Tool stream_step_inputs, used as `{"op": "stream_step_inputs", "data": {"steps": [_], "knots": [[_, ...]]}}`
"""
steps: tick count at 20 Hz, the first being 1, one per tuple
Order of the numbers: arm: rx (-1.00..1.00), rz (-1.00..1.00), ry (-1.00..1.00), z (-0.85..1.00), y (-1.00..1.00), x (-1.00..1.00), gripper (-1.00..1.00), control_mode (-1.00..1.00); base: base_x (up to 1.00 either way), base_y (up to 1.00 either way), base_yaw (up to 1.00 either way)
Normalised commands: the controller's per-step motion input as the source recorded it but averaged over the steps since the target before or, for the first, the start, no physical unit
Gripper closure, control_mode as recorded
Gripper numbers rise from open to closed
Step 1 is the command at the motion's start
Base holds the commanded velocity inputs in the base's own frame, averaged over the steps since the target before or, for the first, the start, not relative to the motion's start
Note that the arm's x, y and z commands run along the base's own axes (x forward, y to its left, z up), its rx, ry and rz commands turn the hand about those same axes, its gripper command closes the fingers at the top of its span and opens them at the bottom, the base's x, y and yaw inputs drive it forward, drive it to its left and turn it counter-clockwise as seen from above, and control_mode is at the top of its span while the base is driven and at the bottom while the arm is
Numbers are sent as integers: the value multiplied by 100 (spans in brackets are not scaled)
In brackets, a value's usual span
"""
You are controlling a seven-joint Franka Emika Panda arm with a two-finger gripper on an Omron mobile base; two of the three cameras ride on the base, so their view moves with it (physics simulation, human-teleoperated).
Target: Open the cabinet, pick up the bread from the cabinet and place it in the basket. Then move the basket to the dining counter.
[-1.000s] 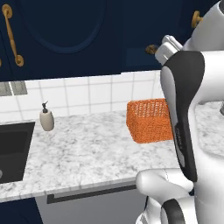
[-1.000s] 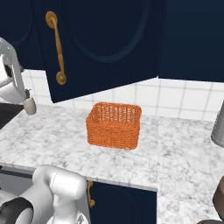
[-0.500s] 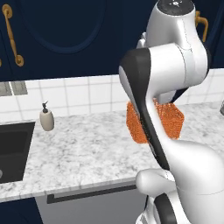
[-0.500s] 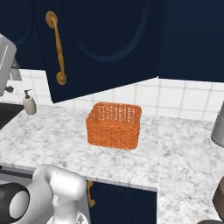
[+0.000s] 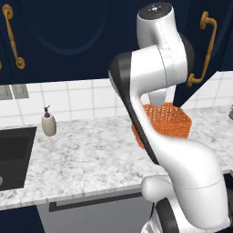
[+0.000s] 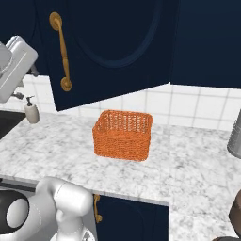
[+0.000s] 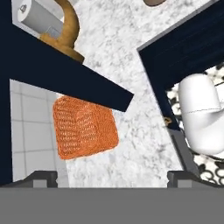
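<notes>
The dark navy wall cabinet door with the curved gold handle (image 6: 106, 47) is seen swung out over the marble table (image 6: 188, 162), so the opening looks done. The orange woven-mesh rectangular basket (image 6: 123, 135) stands empty on the table below it. No bread is visible; picking, placing and carrying remain. The tool (image 7: 111, 177) is spread wide apart, holding nothing.

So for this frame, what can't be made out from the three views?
- Bread: the cabinet door blocks the shelf behind it in the right base view.
- Basket: its left part is hidden behind the arm in the left base view.
- Basket contents: the door edge crosses its top in the hand view, so they can't be confirmed.
- Grey object at the right edge of the right base view: cut off, can't be identified.
</notes>
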Motion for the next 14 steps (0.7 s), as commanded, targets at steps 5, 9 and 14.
{"op": "stream_step_inputs", "data": {"steps": [5,9,14], "knots": [[0,-22,-7,-17,-27,25,-100,-100,0,0,0],[0,-5,-11,-35,-22,73,-100,-100,0,0,0],[0,0,-4,0,1,27,-100,-100,0,0,0]]}}
